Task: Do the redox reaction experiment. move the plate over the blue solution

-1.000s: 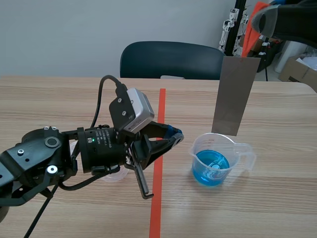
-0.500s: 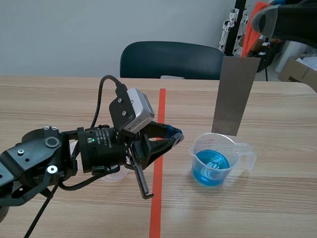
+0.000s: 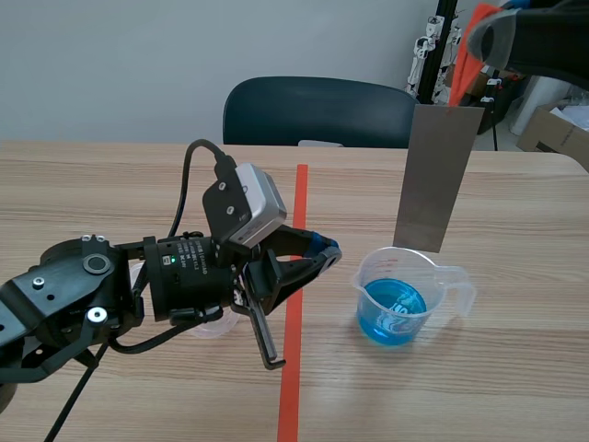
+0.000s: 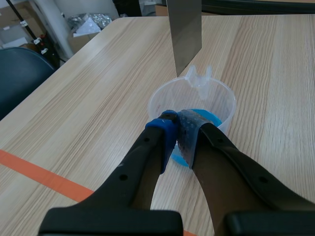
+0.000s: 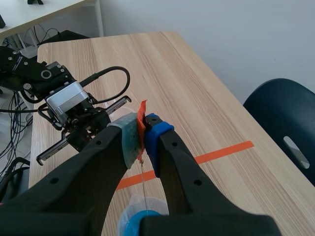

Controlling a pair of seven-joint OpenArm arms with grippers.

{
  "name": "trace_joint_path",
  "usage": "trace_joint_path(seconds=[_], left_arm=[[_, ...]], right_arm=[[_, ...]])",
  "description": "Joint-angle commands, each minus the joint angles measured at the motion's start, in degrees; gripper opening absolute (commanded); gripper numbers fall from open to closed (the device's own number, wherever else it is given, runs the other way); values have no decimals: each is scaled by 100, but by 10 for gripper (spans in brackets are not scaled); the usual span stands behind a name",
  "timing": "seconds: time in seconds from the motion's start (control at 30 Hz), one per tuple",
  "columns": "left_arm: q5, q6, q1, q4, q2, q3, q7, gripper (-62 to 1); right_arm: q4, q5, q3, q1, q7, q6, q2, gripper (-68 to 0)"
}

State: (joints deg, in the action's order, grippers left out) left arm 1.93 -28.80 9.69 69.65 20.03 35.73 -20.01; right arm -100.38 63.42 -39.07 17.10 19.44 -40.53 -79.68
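Wooden table (image 3: 110, 184), right gripper (image 5: 143, 130) pinching plate (image 3: 437, 175) — upright over beaker (image 3: 411, 276), left gripper (image 4: 178, 129) closed

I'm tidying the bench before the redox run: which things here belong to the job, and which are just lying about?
For the job:
- metal plate, gripped by the right arm's jaws
- clear cup
- blue liquid in the cup

Lying about:
- chair
- cardboard box
- small clear dish under the left arm, whose jaws are shut on nothing
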Motion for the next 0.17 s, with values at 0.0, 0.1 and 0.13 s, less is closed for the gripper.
trace_joint_path(seconds=[0.0,0.1,0.13], left_arm=[[-44,-9,63,103,-31,-39,-144,-582],[-44,-9,63,103,-31,-39,-160,-582],[-44,-9,63,103,-31,-39,-157,-582]], right_arm=[[-55,83,87,66,81,0,-63,-673],[-55,83,87,66,81,2,-63,-673],[-55,83,87,66,81,2,-63,-673]])
